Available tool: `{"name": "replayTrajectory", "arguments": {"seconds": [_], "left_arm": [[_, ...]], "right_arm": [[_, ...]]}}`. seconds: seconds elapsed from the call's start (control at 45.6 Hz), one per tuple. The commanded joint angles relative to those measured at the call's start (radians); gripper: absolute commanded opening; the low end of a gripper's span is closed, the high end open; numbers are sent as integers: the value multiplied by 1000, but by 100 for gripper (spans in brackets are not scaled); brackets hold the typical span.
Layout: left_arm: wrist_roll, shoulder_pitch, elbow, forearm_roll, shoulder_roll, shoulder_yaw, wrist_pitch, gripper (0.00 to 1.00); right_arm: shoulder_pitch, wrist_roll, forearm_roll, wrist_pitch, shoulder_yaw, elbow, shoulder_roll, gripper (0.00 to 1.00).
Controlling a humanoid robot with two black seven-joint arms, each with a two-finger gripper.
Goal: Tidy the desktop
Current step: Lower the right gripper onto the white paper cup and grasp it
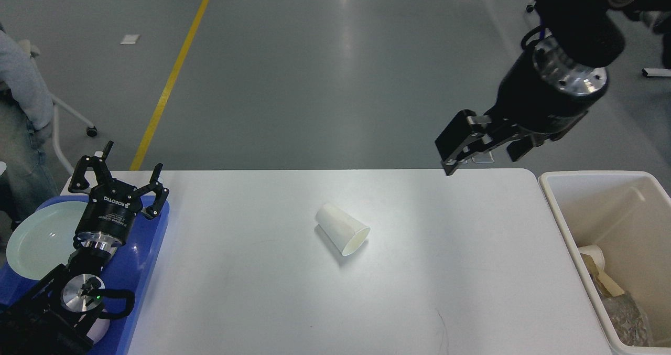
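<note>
Left tool (119, 179) spread, empty over blue tray (152, 250); right tool (485, 145) spread, empty above desktop (419, 271).

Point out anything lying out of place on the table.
A white paper cup lies tipped on its side mid-desktop, open mouth toward the near right. Nothing has spilled from it, and neither gripper touches it.

Only one view, from the robot's head, looking forward and steeply down. Frames the whole desktop (335, 292) across the lower half, grey floor (335, 72) in the upper half. Moderately near, arms entering from both sides.
</note>
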Motion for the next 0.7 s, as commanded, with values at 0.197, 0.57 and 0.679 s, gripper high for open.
{"name": "replayTrajectory", "arguments": {"seconds": [0.197,0.57,0.679], "left_arm": [[0,0,0,0,0,0,0,96],[0,-1,0,0,0,0,0,96],[0,-1,0,0,0,0,0,96]], "right_arm": [[-489,-2,3,-328,127,-285,160,100],[-968,-2,82,-334,302,-690,318,100],[-987,-2,181,-343,324,-711,318,97]]}}
